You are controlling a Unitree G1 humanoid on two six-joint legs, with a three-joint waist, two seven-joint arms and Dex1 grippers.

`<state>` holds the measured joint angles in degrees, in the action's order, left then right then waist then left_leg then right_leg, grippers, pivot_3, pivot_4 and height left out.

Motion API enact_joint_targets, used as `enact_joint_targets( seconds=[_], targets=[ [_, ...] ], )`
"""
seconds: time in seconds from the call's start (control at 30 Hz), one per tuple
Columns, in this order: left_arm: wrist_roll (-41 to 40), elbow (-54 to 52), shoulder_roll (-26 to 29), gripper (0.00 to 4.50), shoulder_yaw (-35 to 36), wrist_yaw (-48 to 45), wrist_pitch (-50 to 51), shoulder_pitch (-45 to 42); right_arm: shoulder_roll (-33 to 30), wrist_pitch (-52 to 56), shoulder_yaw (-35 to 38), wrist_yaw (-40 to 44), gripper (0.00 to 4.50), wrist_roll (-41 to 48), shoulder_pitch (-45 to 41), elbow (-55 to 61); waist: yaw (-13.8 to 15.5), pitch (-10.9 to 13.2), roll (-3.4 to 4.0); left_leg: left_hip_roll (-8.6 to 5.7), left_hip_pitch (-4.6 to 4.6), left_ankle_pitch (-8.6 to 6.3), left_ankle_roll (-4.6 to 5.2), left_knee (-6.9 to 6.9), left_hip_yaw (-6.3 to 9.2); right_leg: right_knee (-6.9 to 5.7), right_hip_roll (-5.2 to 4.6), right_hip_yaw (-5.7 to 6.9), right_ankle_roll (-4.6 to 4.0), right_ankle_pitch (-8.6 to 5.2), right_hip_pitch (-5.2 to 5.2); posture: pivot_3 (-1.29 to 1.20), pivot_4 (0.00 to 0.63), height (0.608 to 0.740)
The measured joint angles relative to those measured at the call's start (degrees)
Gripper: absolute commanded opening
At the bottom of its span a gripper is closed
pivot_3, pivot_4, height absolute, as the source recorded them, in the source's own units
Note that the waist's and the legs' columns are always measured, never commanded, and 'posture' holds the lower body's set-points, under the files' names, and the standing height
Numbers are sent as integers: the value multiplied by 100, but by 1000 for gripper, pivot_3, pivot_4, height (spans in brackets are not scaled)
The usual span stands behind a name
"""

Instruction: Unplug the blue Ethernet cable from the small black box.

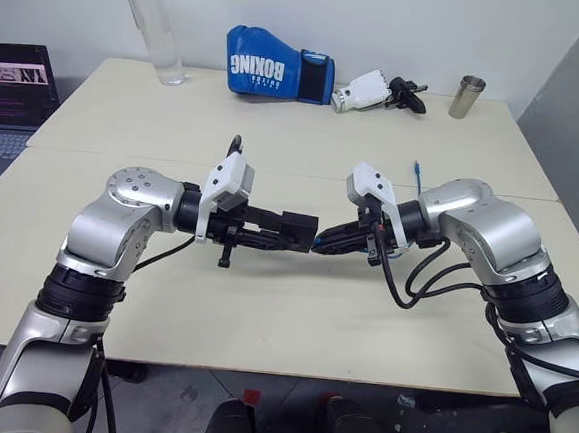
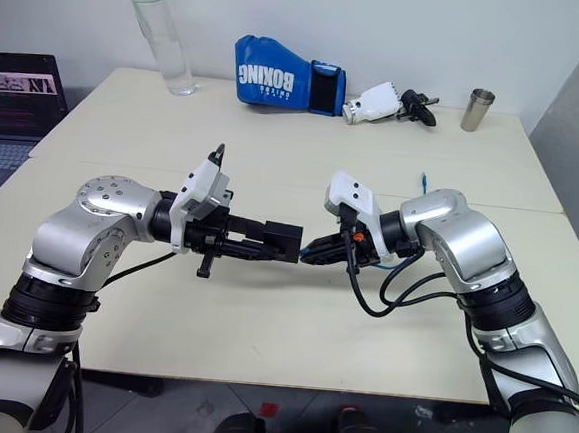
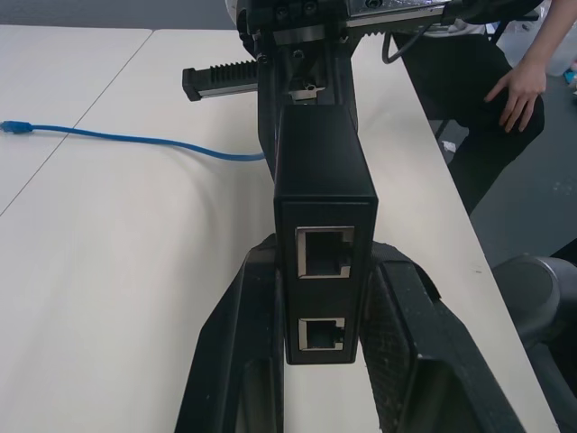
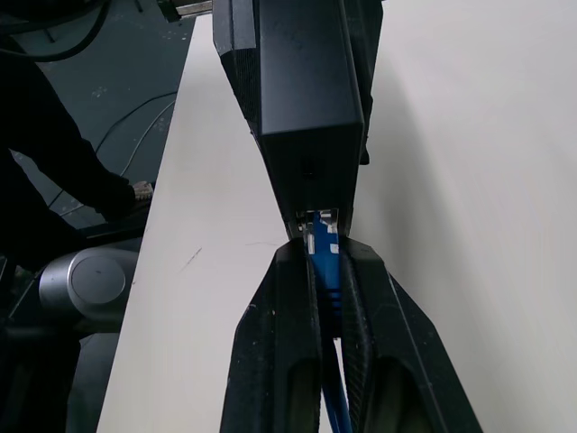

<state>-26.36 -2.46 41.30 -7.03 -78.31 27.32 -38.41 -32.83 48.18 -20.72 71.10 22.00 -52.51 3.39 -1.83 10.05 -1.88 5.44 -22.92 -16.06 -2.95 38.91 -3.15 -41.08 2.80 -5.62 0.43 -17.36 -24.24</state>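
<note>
The small black box hangs above the table's middle, with my left gripper shut on its sides. In the left wrist view the box shows two empty ports on its near end, between my left fingers. My right gripper meets the box's other end and is shut on the blue Ethernet cable, whose plug sits in the port there. From there the cable trails across the table behind my right arm, its free end poking up.
Along the table's far edge stand a clear bottle, a blue boxing glove, a spare white-and-black gripper and a metal cup. A laptop sits at far left. A person's hand shows beside the table.
</note>
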Motion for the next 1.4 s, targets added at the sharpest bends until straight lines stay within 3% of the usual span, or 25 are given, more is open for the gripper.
enact_joint_targets(
  seconds=[0.3, 0.73, 0.8, 0.97, 1.3, 1.4],
  targets=[
    [-31, -142, 295, 794, 110, 7, 21, 217, -368, -153, -148, 137, 3, -169, 46, -133, -1, 0, 0, 0, 0, 0, 0, 0, 0, 2, 0, 0, -1, 0, -1, 0, 150, 740],
    [-289, -386, 508, 794, 562, 469, 503, 886, -1242, -828, 1, -240, 3, -919, 1393, -758, 2, 1, -2, 0, -2, 0, 1, -2, -3, 5, -1, -3, 0, -1, -1, 0, 150, 740],
    [-322, -483, 463, 794, 616, 557, 534, 894, -1249, -920, 48, -322, 703, -961, 1553, -752, 3, 1, -2, 0, -1, 0, 1, -1, -2, 4, -1, -3, 0, -1, -1, 0, 150, 740],
    [-413, -612, 339, 794, 674, 799, 637, 1010, -1107, -1140, 168, -639, 1612, -1049, 1811, -754, -26, 1, -1, 1, 1, 0, 0, -2, -3, 2, 1, -5, 0, -1, 0, 0, 150, 740],
    [-355, -537, 88, 794, 774, 1413, 559, 1055, -1137, -1230, 421, -426, 3944, -910, 1756, -553, -2, 1, -1, 0, 2, 0, 0, -2, -2, 4, 0, -4, 0, -1, 2, 0, 150, 740],
    [-104, -205, -304, 794, 924, 2095, 330, 1053, -955, -1037, 607, -416, 3994, -665, 1508, -240, -18, 1, -1, 2, 6, 0, 0, -1, -1, 1, 1, -6, 1, 0, 4, 0, 150, 740]
  ],
)
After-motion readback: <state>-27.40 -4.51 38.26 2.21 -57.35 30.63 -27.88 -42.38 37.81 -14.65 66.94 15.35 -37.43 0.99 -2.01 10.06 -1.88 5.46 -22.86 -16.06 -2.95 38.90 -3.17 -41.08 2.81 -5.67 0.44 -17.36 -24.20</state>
